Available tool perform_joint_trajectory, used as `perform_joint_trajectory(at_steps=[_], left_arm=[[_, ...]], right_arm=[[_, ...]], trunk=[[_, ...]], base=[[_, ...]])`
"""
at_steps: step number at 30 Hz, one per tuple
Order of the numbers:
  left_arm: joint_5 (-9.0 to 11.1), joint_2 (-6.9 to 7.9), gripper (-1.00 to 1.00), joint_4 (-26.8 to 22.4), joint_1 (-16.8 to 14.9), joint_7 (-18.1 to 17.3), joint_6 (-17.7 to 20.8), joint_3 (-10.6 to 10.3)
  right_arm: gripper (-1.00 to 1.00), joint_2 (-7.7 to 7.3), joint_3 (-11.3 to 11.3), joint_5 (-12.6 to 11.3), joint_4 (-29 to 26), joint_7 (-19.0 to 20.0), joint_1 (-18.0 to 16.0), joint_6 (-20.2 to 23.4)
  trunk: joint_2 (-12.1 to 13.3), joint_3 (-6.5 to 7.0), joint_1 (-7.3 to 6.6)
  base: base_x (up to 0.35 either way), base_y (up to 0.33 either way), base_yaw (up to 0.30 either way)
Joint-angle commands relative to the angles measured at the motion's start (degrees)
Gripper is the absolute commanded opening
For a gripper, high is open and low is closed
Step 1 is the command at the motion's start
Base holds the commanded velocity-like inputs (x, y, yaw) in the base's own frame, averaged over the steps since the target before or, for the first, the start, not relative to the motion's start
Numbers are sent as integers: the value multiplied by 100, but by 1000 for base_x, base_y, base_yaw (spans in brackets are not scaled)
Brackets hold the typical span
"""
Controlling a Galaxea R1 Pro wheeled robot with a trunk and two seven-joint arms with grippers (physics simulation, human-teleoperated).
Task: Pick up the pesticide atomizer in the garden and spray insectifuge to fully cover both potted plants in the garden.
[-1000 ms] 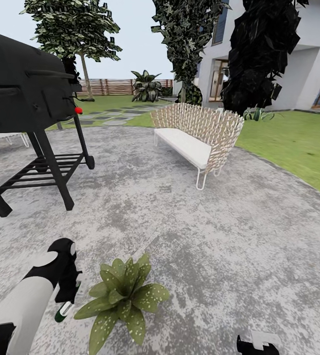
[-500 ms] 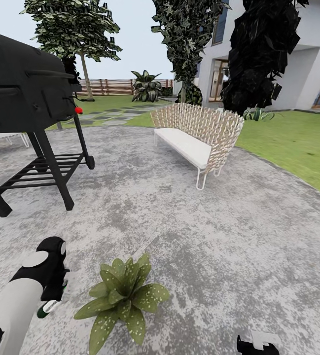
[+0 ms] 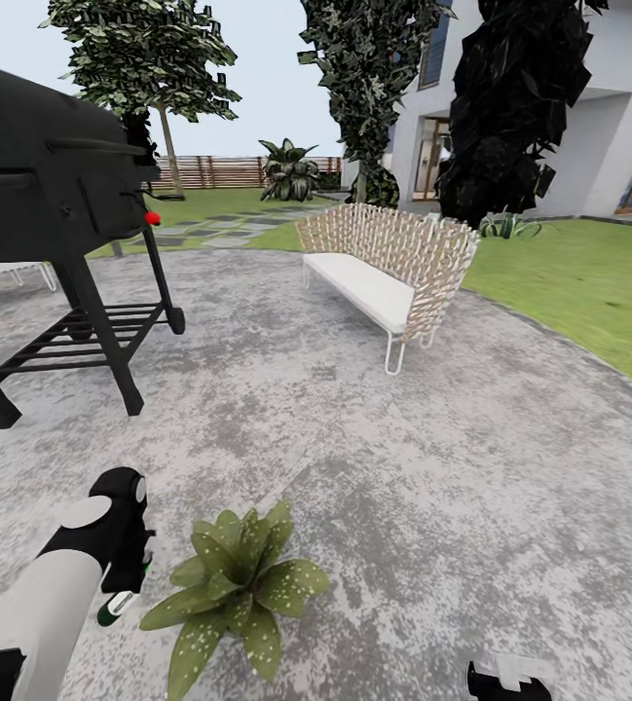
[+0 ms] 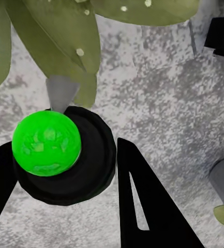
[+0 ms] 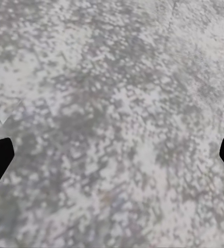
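Low at lower left, my left gripper (image 3: 121,594) holds the atomizer (image 3: 111,611) beside one plant (image 3: 233,584); spraying comes next.

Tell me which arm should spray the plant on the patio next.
The left. Its gripper is shut on the spray bottle, right beside the plant's leaves. The right gripper holds nothing and hangs over bare paving, farther from the plant.

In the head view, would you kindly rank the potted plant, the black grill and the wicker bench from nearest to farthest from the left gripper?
1. Potted plant: on the paving right beside the left gripper, toward the robot's right.
2. Black grill: ahead, on the robot's left.
3. Wicker bench: farthest, ahead and to the right, near the lawn.
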Motion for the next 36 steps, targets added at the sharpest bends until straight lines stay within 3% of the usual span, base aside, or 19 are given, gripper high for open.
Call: perform_joint_trajectory(at_steps=[1,18,19,22,24,26,28,31,36], left_arm=[[-9,-1,-100,-11,-3,-14,-45,26],[74,-18,-100,-23,-3,126,16,96],[150,-19,-100,-20,-3,144,38,216],[455,-12,-100,47,-3,428,44,868],[577,19,-100,69,-3,572,25,1196],[774,127,-100,240,-3,636,-21,1769],[816,166,-100,374,0,699,-55,2000],[831,181,-100,425,132,925,-72,2105],[834,181,-100,406,273,1004,-45,2129]], right_arm=[[100,2,-46,60,7,-12,-4,-15],[100,10,-38,60,7,-12,-4,-15],[100,10,-38,60,7,-12,-4,-15],[100,16,-38,60,8,-3,-4,-12],[100,18,-38,60,7,-3,-4,-8],[100,12,-38,60,7,-3,-5,-6],[100,15,-38,60,10,-3,-4,-6],[100,19,-38,60,9,-3,-5,-6],[100,19,-38,60,7,-6,-4,-8]], trunk=[[-2,-5,-1],[-2,-5,-1],[-2,-5,-1],[-2,-5,-1],[-2,-5,-1],[-2,-5,-1],[-2,-5,-1],[-2,-5,-1],[-2,-5,-1]], base=[[-105,-254,6],[-179,-228,251],[-7,-276,278],[-2,-278,278],[0,-279,278],[0,-283,278],[0,-293,278],[0,-299,278],[-20,-301,278]])
